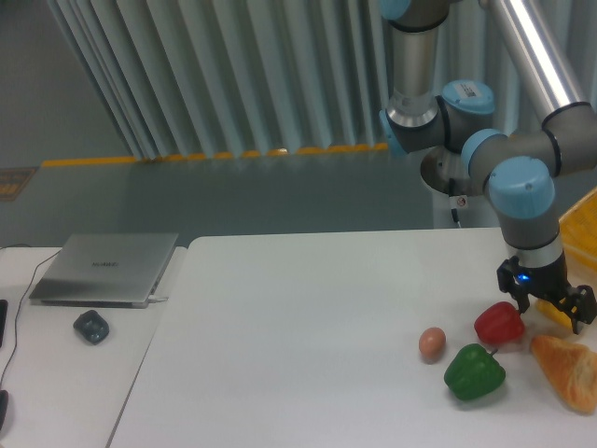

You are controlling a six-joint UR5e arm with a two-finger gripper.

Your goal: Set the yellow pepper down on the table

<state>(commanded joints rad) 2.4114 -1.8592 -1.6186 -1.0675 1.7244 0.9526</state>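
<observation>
Gripper [546,306] fingers spread, seemingly empty; yellow pepper [557,314] barely visible directly beneath, between red pepper [499,323] and bread [567,369].

One fixed camera looks down across the table [308,345] from its front.

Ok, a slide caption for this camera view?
Gripper above the yellow pepper, between red pepper and bread loaf on the table.

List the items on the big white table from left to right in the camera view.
Egg → green pepper → red pepper → bread loaf. The yellow pepper is only partly visible behind the gripper, so I leave it out.
</observation>
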